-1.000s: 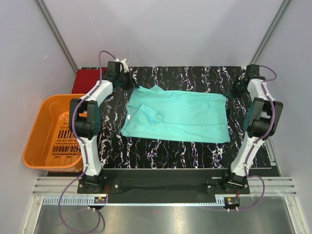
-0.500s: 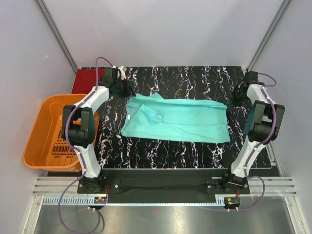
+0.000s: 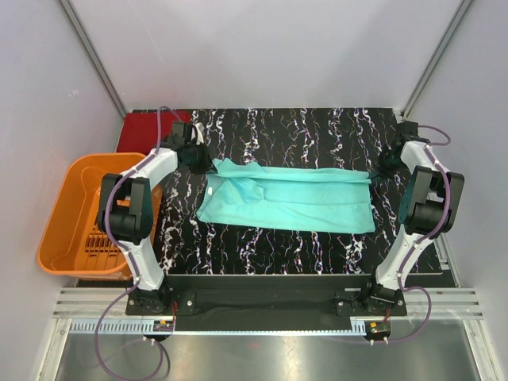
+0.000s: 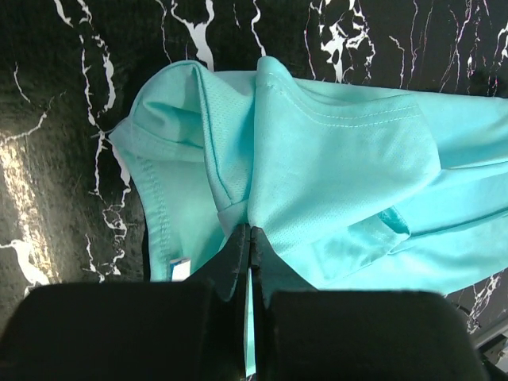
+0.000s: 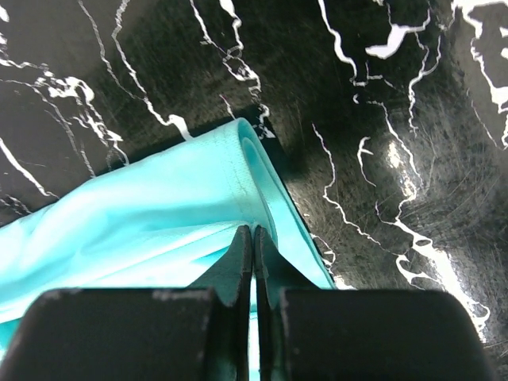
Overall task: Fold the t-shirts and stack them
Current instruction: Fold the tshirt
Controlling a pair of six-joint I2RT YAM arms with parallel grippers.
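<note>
You have the left gripper (image 4: pixel 248 230) pinched shut on the teal-green t-shirt (image 3: pixel 294 198) at its upper-left edge, and the right gripper (image 5: pixel 252 232) pinched shut on its upper-right corner. The shirt lies mid-frame on the black marbled table (image 3: pixel 302 127). The dark red t-shirt (image 3: pixel 141 127) sits upper left, above the orange basket (image 3: pixel 55 214).

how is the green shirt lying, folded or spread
Half folded: the shirt is pinched at its far corners by the left gripper and right gripper, far edge doubled over, near part flat.
</note>
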